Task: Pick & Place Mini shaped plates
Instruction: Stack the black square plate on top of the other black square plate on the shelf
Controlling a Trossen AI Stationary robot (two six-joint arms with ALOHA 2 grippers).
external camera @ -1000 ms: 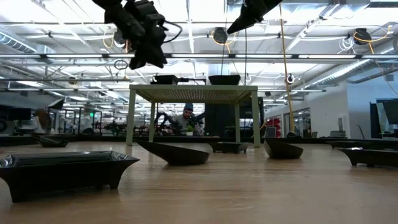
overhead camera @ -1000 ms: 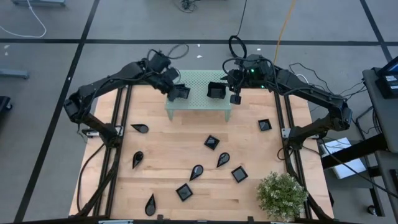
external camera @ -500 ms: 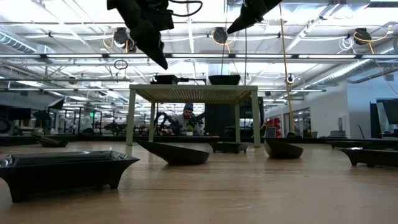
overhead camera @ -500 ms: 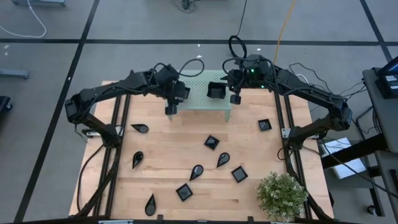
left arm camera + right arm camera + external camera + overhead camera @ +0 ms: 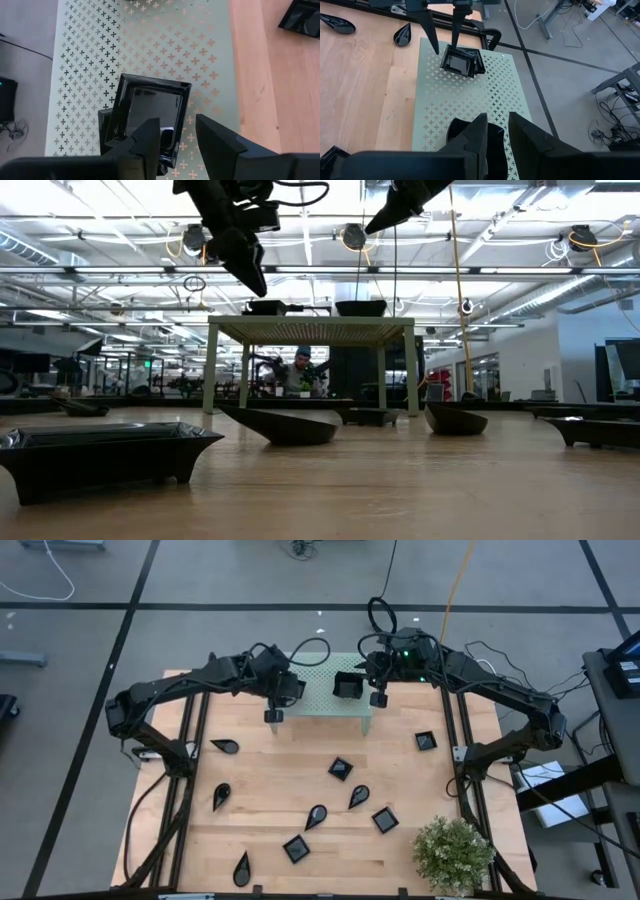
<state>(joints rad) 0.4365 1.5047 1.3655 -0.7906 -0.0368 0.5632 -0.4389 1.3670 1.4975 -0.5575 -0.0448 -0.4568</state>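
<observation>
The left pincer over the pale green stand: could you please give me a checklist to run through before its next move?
1. Left pincer open and empty: ok.
2. Glossy black square plate lying on the pale green perforated stand, not in the pincer: ok.
3. That plate sitting flat: not ok, it rests askew on a second black plate.
4. Left pincer above the plates, clear of them: ok in the low view.
5. Right pincer apart from the left one, over the stand's other end: ok.
6. Small black plates to fetch from the wooden table: ok, several lie there.
</observation>
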